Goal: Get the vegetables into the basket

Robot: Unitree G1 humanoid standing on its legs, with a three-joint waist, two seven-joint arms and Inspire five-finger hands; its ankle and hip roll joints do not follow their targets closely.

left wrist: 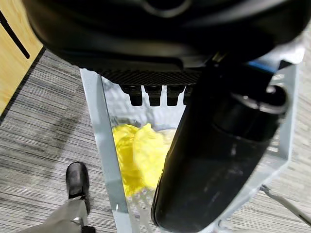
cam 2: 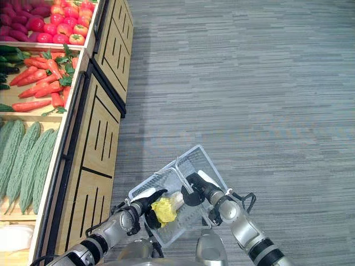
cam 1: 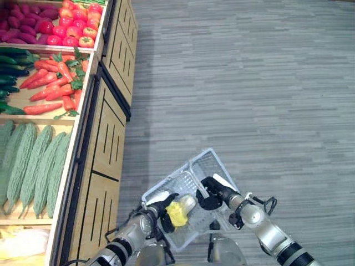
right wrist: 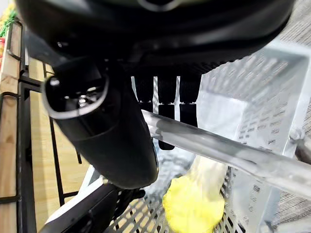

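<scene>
In the left eye view a yellow leafy cabbage (cam 1: 178,213) with a pale stalk lies inside the white mesh basket (cam 1: 213,166), leaves toward the near left, stalk toward the far right. The left hand (cam 1: 161,208) curls round its leafy end. The right hand (cam 1: 211,191) clasps the basket's handle (cam 1: 195,173). In the left wrist view the yellow leaves sit just past the curled fingers (left wrist: 153,94). In the right wrist view the fingers (right wrist: 165,104) hook over the grey handle bar, cabbage below.

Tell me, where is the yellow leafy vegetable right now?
The yellow leafy vegetable lies inside the white basket, low in the head views, right beside the left robot hand.
</scene>
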